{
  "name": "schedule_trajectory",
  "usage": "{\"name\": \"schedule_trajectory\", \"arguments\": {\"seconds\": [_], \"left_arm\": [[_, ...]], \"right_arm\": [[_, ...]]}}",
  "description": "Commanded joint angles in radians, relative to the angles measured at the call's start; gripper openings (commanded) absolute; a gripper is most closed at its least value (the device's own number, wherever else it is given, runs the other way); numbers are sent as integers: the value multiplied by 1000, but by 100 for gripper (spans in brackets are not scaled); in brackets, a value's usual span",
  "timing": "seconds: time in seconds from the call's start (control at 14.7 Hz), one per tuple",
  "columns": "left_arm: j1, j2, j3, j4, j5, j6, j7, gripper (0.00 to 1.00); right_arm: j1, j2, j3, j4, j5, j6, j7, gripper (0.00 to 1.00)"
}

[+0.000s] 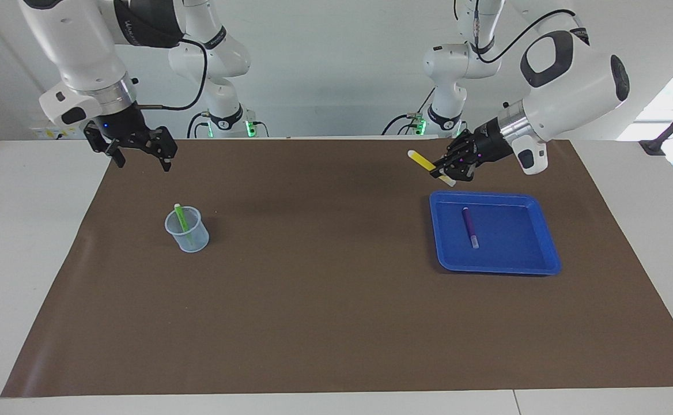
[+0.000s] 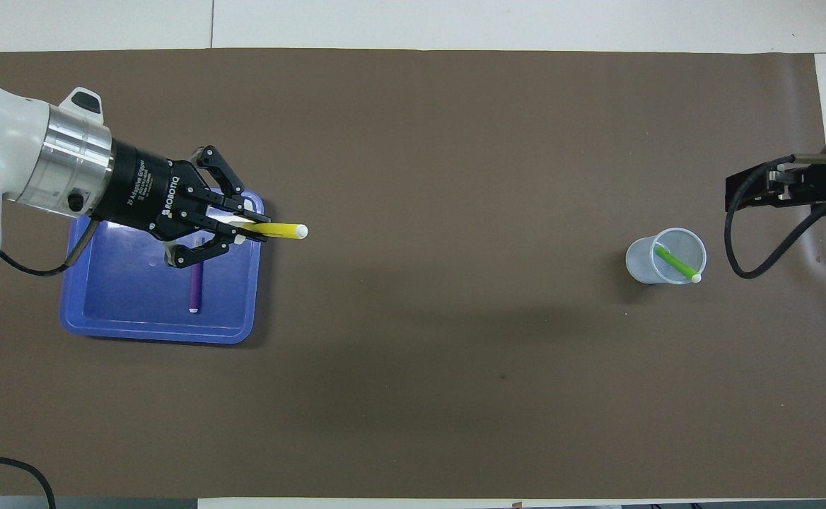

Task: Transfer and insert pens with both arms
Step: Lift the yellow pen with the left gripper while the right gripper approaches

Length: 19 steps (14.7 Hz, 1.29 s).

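My left gripper (image 1: pixel 449 168) (image 2: pixel 249 230) is raised over the blue tray's (image 1: pixel 503 266) (image 2: pixel 137 329) edge that faces the table's middle. It is shut on the yellow pen (image 1: pixel 424 162) (image 2: pixel 282 230), which slants up toward the middle of the mat. The purple pen (image 1: pixel 469 226) (image 2: pixel 194 286) lies flat in the tray. Leaning in the clear cup (image 1: pixel 191 237) (image 2: pixel 641 258) at the right arm's end is the green pen (image 1: pixel 181 219) (image 2: pixel 675 263). High above the mat beside the cup, my right gripper (image 1: pixel 143 161) (image 2: pixel 738 194) hangs open and holds nothing.
A brown mat (image 1: pixel 325 311) covers most of the white table. My two white arms with green-lit bases (image 1: pixel 227 118) (image 1: pixel 443 118) stand at the robots' edge of the table.
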Motion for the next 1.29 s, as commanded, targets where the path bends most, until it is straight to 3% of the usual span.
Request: {"name": "schedule_trajectory", "arguments": {"seconds": [0.0,0.14,0.61,1.02,1.22], "left_arm": [[-45,-76,3,-125,-91,82,-58,0],[-73,-129,3,-207,-173,152,-64,0],[-147,-218,3,-347,-302,303,-64,0],[-219,-248,1,-393,-345,425,-128,0],[-255,-254,3,-406,-376,490,-157,0]], "right_arm": [[-9,5,4,26,2,-34,11,100],[-9,-13,47,24,44,-66,11,100],[-9,-24,104,3,531,3,132,100],[-7,-42,309,-75,605,269,293,100],[-7,-36,359,-100,603,339,293,100]]}}
